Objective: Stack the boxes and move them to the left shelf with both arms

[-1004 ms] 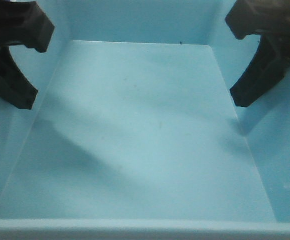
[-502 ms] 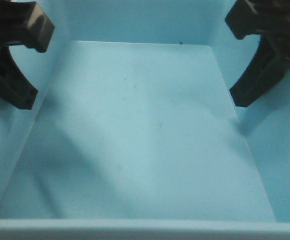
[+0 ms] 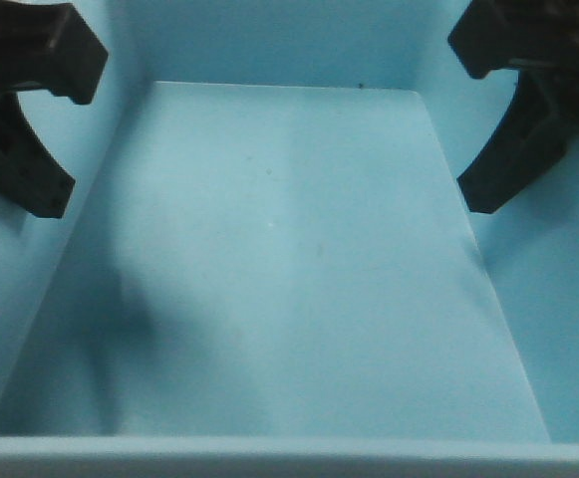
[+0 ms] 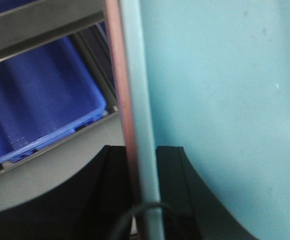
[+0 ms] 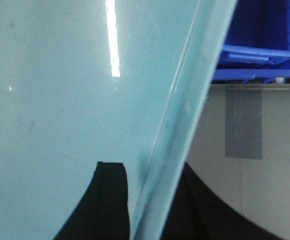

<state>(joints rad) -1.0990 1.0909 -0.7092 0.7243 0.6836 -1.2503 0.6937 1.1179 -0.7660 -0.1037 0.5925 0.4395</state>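
The light blue box [image 3: 289,259] fills the front view, seen from above into its bare floor. My left gripper [image 3: 30,124] grips its left wall and my right gripper [image 3: 518,129] its right wall. In the left wrist view the left gripper [image 4: 142,155] is shut on two rims pressed together: the salmon pink box [image 4: 116,75] on the outside and the light blue box [image 4: 224,100] nested inside it. In the right wrist view the right gripper [image 5: 149,175] is shut on the light blue box's wall [image 5: 60,100]. I cannot tell whether the steel rack rail [image 4: 35,22] belongs to the left shelf.
A dark blue ribbed bin [image 4: 40,105] sits on the rack just left of the held boxes. Another dark blue bin [image 5: 264,45] stands beyond the right wall, above a pale surface with a strip of grey tape [image 5: 243,122].
Both grippers and the box keep their places in the front view. The shadow on the box floor has drifted toward the left wall and the front left corner.
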